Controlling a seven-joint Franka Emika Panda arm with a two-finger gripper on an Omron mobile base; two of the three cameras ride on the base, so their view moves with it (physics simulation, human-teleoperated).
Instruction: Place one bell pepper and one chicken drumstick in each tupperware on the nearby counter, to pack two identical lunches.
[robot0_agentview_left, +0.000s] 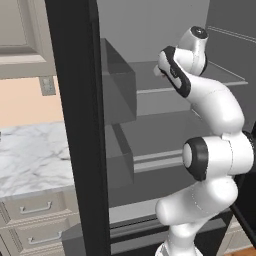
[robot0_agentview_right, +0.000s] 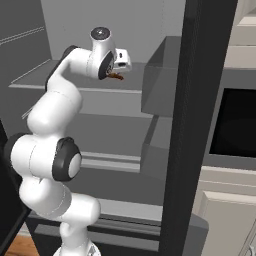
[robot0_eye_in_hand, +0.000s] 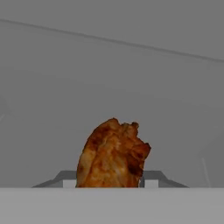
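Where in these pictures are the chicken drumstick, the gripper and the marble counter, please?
chicken drumstick (robot0_eye_in_hand: 113, 154): hand view, middle of the browned meat.
gripper (robot0_agentview_right: 114, 74): right base view, between its fingertips, shut on the drumstick.
counter (robot0_agentview_left: 30, 155): left base view, bare marble top.

One chicken drumstick (robot0_eye_in_hand: 113, 154) was visible, a golden-brown piece. There was one open refrigerator (robot0_agentview_left: 165, 125), with two grey shelves inside and two door bins on each side door. One marble counter (robot0_agentview_left: 30, 155) showed beside it, above two drawers (robot0_agentview_left: 35, 207). One dark microwave (robot0_agentview_right: 235, 122) stood to the right.
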